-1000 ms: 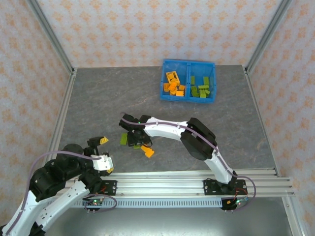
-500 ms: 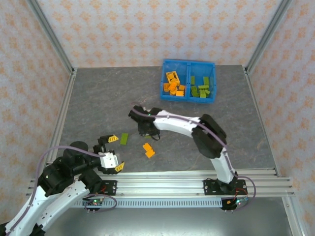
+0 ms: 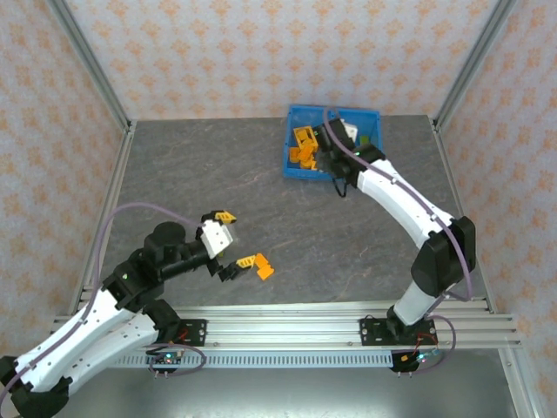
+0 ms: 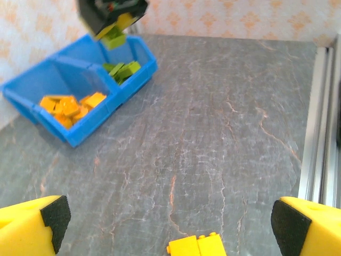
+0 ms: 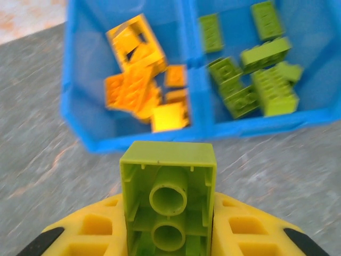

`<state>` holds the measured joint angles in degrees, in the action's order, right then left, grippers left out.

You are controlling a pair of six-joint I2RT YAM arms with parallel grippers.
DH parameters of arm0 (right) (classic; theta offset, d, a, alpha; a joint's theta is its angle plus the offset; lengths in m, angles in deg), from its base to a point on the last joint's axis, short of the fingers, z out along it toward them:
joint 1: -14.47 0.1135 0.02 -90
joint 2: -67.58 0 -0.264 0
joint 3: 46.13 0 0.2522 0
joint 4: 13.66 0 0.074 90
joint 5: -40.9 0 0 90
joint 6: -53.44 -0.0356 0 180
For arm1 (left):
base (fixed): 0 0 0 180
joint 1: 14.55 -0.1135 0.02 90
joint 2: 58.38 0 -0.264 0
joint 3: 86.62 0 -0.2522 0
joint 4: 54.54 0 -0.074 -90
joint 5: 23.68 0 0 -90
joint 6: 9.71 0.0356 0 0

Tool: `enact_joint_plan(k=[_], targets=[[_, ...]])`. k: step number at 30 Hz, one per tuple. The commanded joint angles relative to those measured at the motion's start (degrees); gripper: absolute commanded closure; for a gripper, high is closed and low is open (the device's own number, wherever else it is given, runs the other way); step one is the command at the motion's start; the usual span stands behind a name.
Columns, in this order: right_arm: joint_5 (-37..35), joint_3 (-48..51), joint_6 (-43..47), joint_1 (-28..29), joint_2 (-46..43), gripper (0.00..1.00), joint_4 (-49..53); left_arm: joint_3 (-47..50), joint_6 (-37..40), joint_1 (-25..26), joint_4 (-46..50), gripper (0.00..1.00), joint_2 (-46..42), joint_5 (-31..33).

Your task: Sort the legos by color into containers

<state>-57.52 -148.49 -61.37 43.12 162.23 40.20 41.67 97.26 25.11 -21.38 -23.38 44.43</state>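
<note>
A grey veined tabletop point(image 3: 218, 174) holds the containers point(image 3: 300, 111), ringed by seemingly wallpapered walls point(image 3: 261, 52).

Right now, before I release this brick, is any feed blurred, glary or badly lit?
Right wrist: the lime green brick up close is sharp, the blue bin behind it soft with blur. Left wrist: the table veins are crisp, the orange brick cut off by the bottom edge. Top external: even light, faint shadows, no glare.
</note>
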Motion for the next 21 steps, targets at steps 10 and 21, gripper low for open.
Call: enact_joint_plan(k=[10, 21], targets=[[-1.8, -21.2, 8.8, -15.4, 24.4, 0.74, -2.5, -12.1, -46.0, 1.2, 9.2, 0.00, 12.2, 30.2], [0.3, -60.2, 11.5, -17.5, 49.5, 0.42, 14.4, -15.4, -50.3, -3.3, 25.4, 0.00, 16.4, 29.6]])
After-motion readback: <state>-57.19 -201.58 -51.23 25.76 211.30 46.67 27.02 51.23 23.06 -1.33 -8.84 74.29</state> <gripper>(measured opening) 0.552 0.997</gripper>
